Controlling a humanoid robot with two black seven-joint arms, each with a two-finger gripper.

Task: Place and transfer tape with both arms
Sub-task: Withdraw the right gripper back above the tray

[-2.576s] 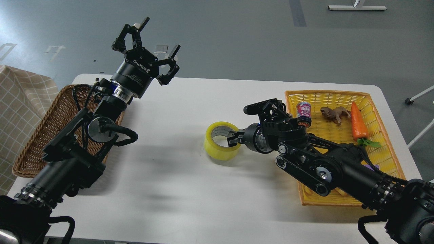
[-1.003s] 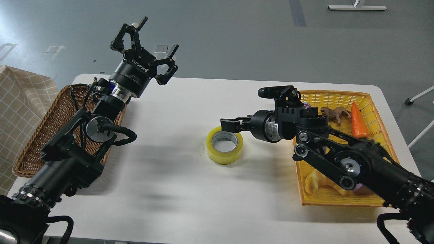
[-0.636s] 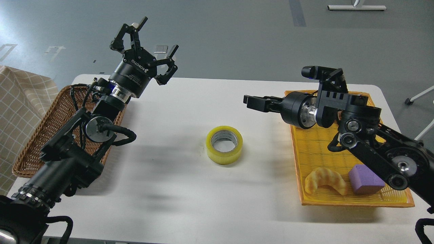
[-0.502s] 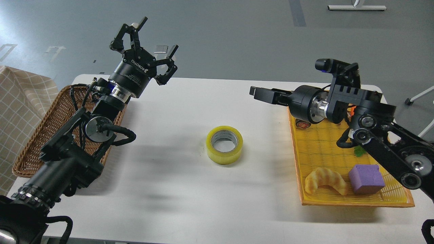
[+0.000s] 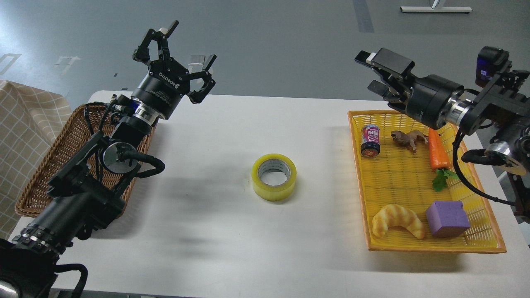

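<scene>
Left gripper (image 5: 181, 49): raised off the table at ten o'clock, fingers splayed wide, nothing between them; likely parked high to keep the middle free for the handover.

Right gripper (image 5: 372, 70): raised at two o'clock, beyond the far rim of the yellow basket (image 5: 355, 165), holding nothing. Seen from the side, its fingers are parted wide.

Tape (image 5: 274, 176): lies flat on its side at the centre of the white table (image 5: 207, 248), core hole facing up, touching neither arm. Judgement: set midway so either arm can reach it; the left arm's pickup is the step not yet done.

Wicker basket (image 5: 41, 174): at nine o'clock, partly under the left arm, probable destination.

Yellow basket contents: can (image 5: 370, 140), toy animal (image 5: 409, 138), carrot (image 5: 437, 148), croissant (image 5: 397, 220), purple cube (image 5: 447, 218); all well apart from the tape.

Open room: bare tabletop surrounds the roll on every side; the near table edge at six o'clock and the yellow basket's near wall at three o'clock are the closest limits. A descent from above looks unobstructed.
</scene>
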